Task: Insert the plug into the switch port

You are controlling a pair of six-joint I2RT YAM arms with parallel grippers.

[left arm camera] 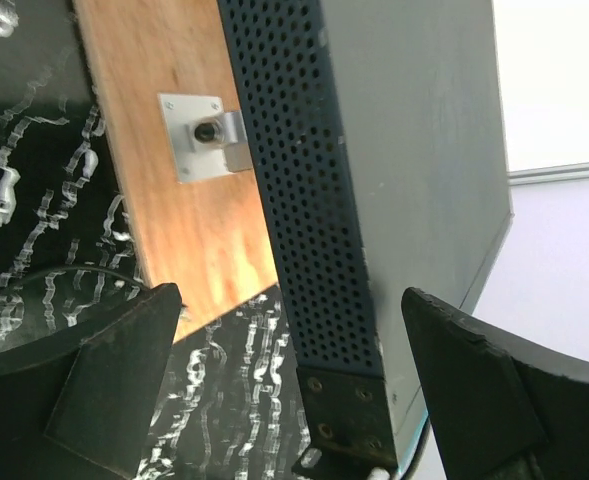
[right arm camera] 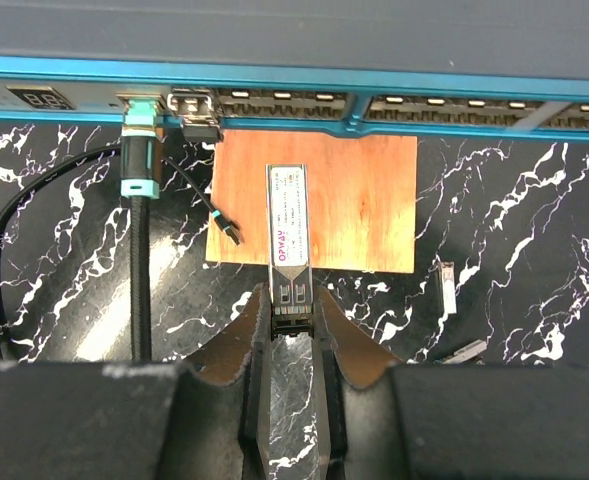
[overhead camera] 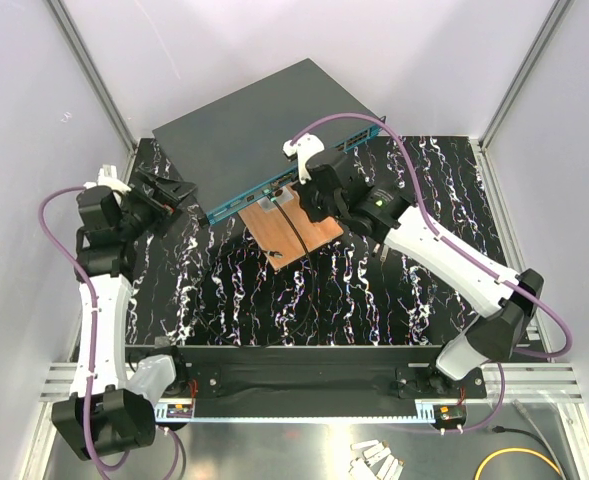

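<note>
Right hand (right arm camera: 289,318) clamped on the plug (right arm camera: 288,225), whose rear end is hidden between the fingers. Its tip lies over the board (right arm camera: 364,200), short of the ports of the switch (right arm camera: 294,35), a row cut off at the right frame edge. Left hand (left arm camera: 292,330), fingers wide apart, flanks the switch's corner; contact cannot be made out.
</note>
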